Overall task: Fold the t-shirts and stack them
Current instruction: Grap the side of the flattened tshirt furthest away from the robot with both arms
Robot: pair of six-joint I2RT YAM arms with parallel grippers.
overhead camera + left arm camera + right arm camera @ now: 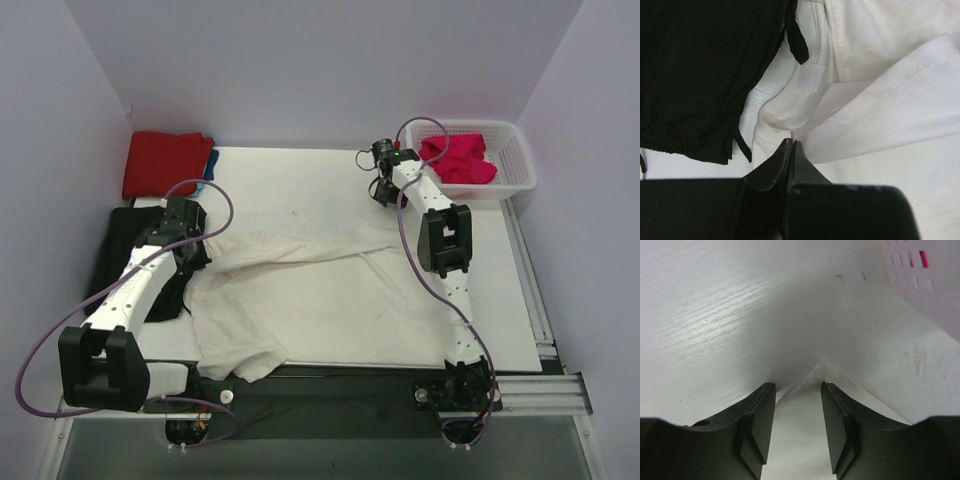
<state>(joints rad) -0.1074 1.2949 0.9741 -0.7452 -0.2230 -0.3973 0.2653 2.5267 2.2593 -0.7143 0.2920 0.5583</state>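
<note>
A large cream-white t-shirt [330, 290] lies spread and rumpled across the middle of the white table. My left gripper [190, 248] is at the shirt's left edge. In the left wrist view its jaws [790, 143] are shut on a folded hem of the white shirt [880, 115]. My right gripper [384, 192] is at the shirt's far right corner. In the right wrist view it [797, 386] is open, with the pointed corner of the shirt [801, 440] lying between its fingers. A folded red t-shirt [165, 162] lies on a blue one [209, 165] at the back left. A magenta-pink t-shirt [458, 160] is in the basket.
A black drawstring garment [130, 245] lies at the table's left edge, partly under the left arm, and fills the left of the left wrist view [700, 75]. A white mesh basket [522, 165] stands at the back right, close to the right gripper. It also shows in the right wrist view [930, 275].
</note>
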